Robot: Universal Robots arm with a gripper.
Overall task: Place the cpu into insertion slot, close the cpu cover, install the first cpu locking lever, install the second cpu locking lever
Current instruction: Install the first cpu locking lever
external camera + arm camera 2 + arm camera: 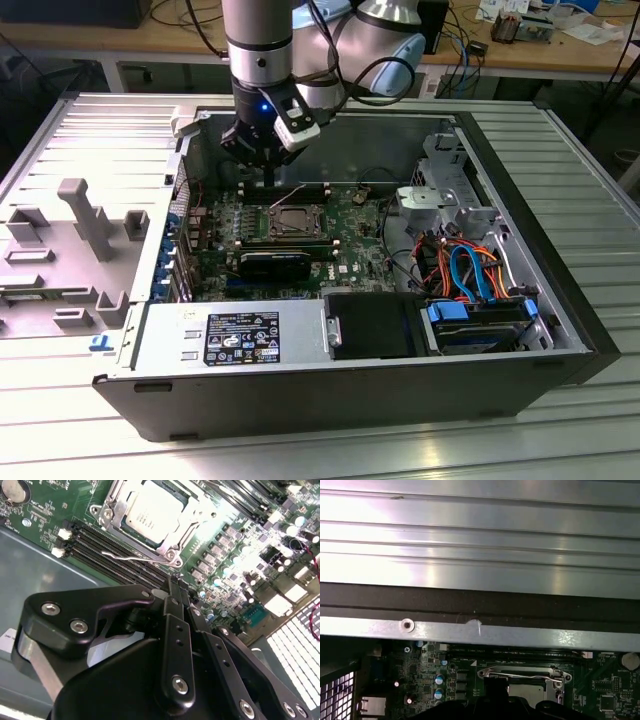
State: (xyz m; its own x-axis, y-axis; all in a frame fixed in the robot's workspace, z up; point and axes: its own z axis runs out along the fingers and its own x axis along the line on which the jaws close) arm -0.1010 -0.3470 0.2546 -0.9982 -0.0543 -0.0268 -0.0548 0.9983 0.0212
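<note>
One gripper [272,178], fingers pressed together on nothing, hangs over the green motherboard [355,245] just beside the insertion slot [288,222], inside the open computer case [300,390]. Second wrist view: cpu [152,511] seated in the slot, cpu cover [185,527] lying flat around it, chip showing through its window. Thin wire locking lever [131,557] runs along the socket edge nearest the gripper. Black memory slots [100,547] lie between lever and gripper. Orange and blue cables [465,270] and drive cage [440,195] sit well apart, at the exterior view's right. Case rests on a ribbed table [590,180].

"DELL" readable on the motherboard; the label [243,337] (black, on the power supply [170,340]) seems covered in tiny marks.
</note>
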